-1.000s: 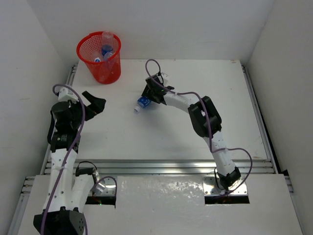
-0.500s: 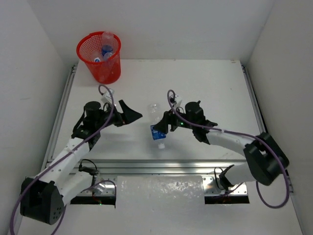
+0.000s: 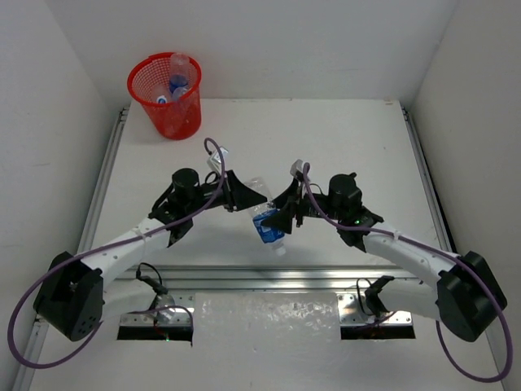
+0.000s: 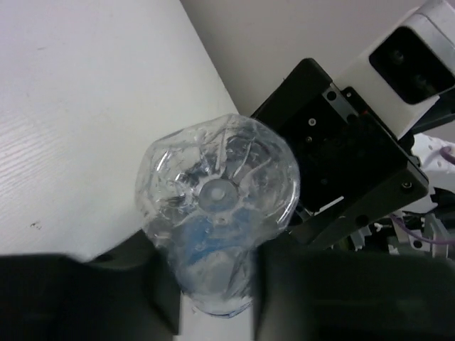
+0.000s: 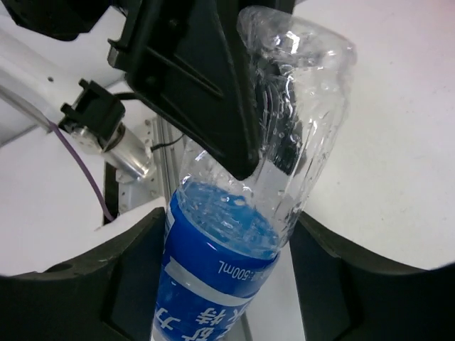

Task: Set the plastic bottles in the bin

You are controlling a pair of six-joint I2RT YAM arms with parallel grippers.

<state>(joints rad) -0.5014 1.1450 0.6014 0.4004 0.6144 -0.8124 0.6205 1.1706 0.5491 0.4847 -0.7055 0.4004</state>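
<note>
one plastic bottle (image 3: 267,220) is held tilted in the air between the two arms, over the middle of the table (image 3: 366,138) and well apart from the bin (image 3: 167,114), where other bottles (image 3: 177,81) already lie. the right gripper (image 3: 281,213) is opening around its blue-labelled part. the left gripper (image 3: 248,198) is set astride the clear base end, but whether it is clamped cannot be told. the bottle is judged light, thin-walled and easily crushed, so the stiffer labelled band is best taken.
</note>
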